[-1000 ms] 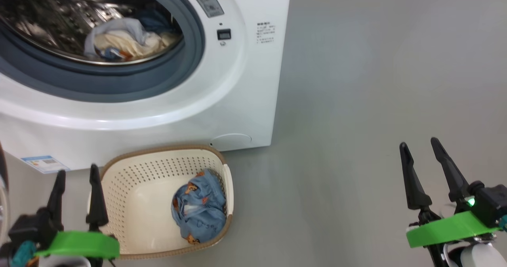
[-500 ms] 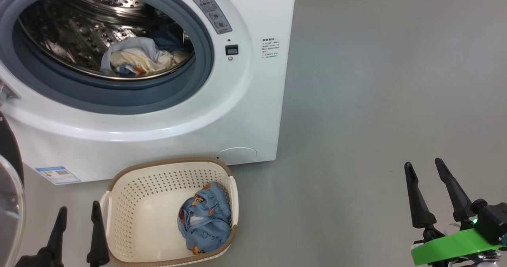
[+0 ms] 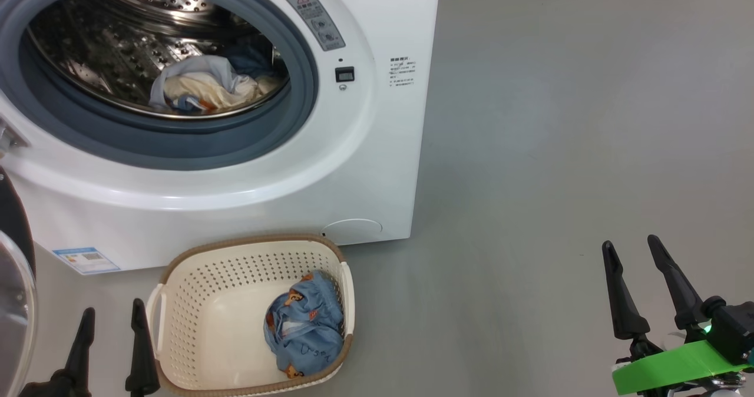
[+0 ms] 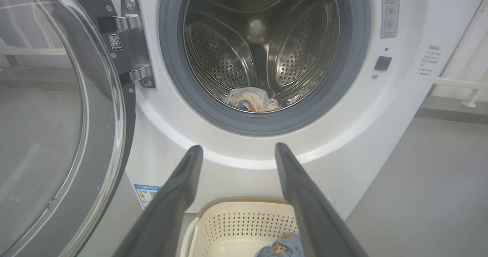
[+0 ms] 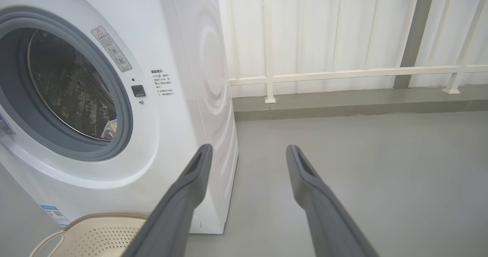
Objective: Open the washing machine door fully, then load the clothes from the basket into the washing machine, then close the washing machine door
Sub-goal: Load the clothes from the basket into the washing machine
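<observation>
Nearest, the left gripper is hanging just beside the basket, its fingers spread and empty. It is sitting in much the same place in the head view as half a second ago. The right gripper is waiting well apart over bare floor, fingers likewise wide and holding nothing. A blue printed bundle of the clothes is lying in the basket's right corner, just in front of the washing machine. Beyond, the washing machine door is standing swung wide, and cream and blue cloth is resting in the drum. With so little changing, loading is probably pausing, with one bundle still waiting.
</observation>
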